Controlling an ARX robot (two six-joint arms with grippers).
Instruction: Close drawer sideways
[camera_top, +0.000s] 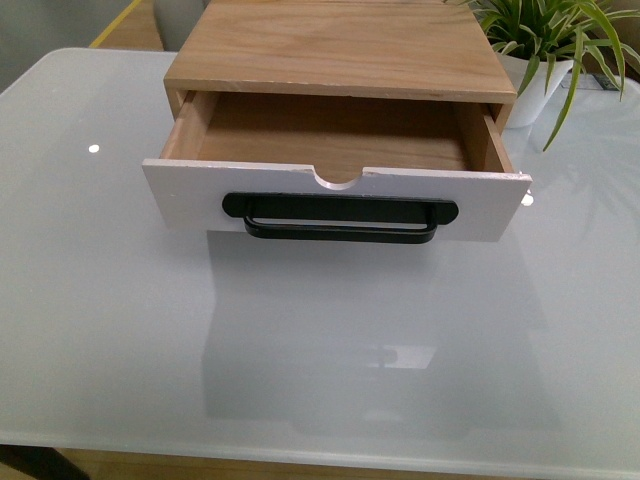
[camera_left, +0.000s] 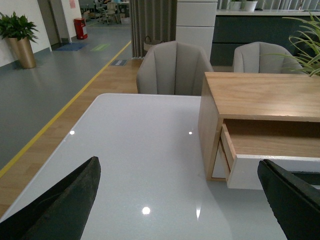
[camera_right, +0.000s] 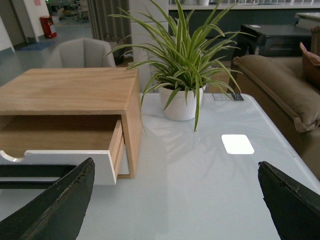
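Open drawer (camera_top: 336, 190) pulled well out of wooden box (camera_top: 340, 45) on desk (camera_top: 110, 340), white front toward robot. Both empty, fingers spread wide, short of front panel: left hand (camera_left: 177, 162), right hand (camera_right: 175, 162). Risks – off-centre shove skews drawer, jams it; box skids on glossy glass toward spider plant (camera_right: 182, 75)

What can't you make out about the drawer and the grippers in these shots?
Back of the drawer: front view, hidden under the wooden cabinet.
The spider plant: front view, cut off by the top edge.
The left gripper and right gripper: wrist views, all but finger ends cut off by bottom edge.
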